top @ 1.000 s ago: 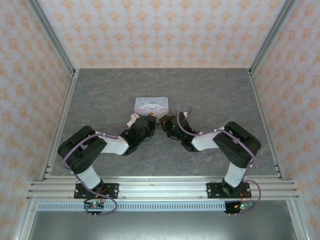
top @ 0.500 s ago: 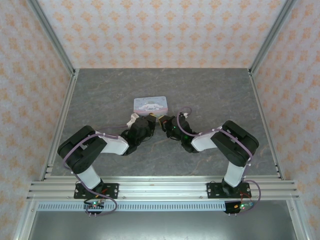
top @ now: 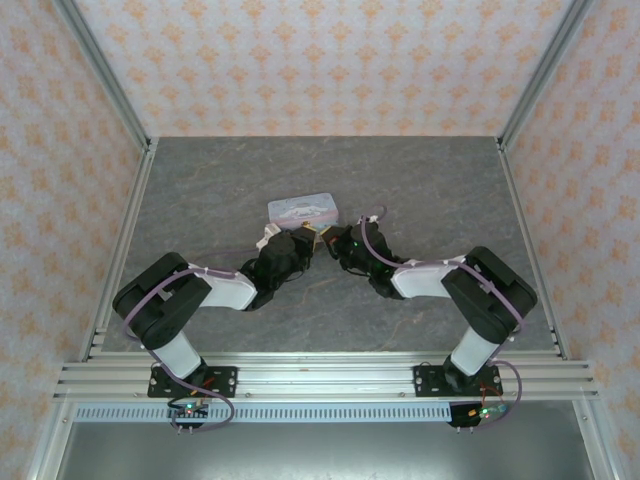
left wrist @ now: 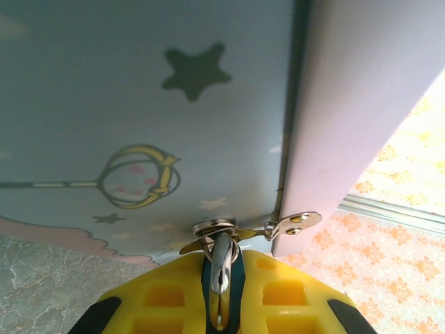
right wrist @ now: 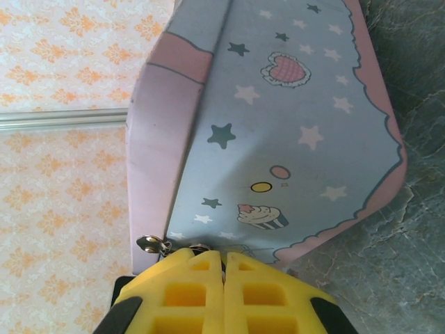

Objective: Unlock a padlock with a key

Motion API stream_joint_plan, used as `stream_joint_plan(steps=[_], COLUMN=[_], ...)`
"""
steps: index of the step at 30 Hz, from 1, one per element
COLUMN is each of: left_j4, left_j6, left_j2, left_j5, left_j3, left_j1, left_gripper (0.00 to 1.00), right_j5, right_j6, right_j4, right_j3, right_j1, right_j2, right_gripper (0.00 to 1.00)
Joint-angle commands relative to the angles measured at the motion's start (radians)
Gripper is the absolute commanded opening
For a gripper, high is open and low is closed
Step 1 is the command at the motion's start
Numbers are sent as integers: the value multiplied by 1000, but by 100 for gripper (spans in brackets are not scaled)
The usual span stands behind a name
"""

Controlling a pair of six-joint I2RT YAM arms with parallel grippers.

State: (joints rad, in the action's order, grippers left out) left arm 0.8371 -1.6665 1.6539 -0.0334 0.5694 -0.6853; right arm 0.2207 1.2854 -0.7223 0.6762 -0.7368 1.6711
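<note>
The padlock (left wrist: 239, 291) is a tiny dark teal body with a silver shackle (left wrist: 221, 254). Its shackle passes through the metal hasp (left wrist: 295, 223) of the pastel tin (left wrist: 139, 104). My left gripper (left wrist: 221, 303) is shut on the padlock's body, its yellow fingers (left wrist: 167, 292) on either side. My right gripper (right wrist: 223, 278) is shut, its fingertips pressed against the tin's edge beside the hasp (right wrist: 149, 243). The key is hidden. In the top view both grippers, left (top: 298, 240) and right (top: 332, 240), meet at the tin's near edge, with a small golden bit (top: 321, 231) between them.
The pale blue-and-pink tin (top: 303, 209) lies mid-table on the grey stone-look surface (top: 420, 180), tipped up at its near side. Aluminium rails (top: 528, 260) and patterned walls border the table. Both forearms angle inward from the near edge.
The tin has stayed in about the same place. My right arm's elbow swung out to the right while its gripper stayed close to the tin. The left arm barely moved.
</note>
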Motion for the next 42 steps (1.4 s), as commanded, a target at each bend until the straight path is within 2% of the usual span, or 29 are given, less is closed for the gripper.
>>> stream_joint_plan(steps=[1, 5, 9, 14, 16, 19, 23, 27, 30, 42], left_j4=[33, 37, 30, 24, 32, 18, 15, 11, 32, -12], left_j6=[40, 39, 44, 47, 44, 49, 55, 60, 55, 80], left_j2=[-7, -1, -10, -7, -4, -14, -16, -15, -12, -50], left_j5=[165, 171, 172, 172, 170, 163, 158, 162, 179, 182], left_j3=[24, 27, 24, 21, 21, 15, 9, 9, 7, -5], left_j1=[-55, -56, -56, -55, -56, -56, -54, -54, -53, -46], left_gripper=[0, 0, 0, 0, 0, 0, 0, 0, 0, 0], right_j5=[127, 131, 93, 163, 126, 137, 70, 166, 119, 151], right_j6=[57, 84, 75, 60, 66, 95, 98, 75, 49, 77], right_j4=[-262, -306, -266, -238, -239, -293, -257, -262, -213, -271], right_j3=[20, 40, 6, 87, 54, 31, -45, 12, -30, -61], right_j1=[-108, -119, -71, -85, -75, -69, -41, -37, -3, 10], right_j2=[16, 20, -9, 28, 25, 52, 23, 42, 7, 11], right_gripper=[0, 0, 0, 0, 0, 0, 0, 0, 0, 0])
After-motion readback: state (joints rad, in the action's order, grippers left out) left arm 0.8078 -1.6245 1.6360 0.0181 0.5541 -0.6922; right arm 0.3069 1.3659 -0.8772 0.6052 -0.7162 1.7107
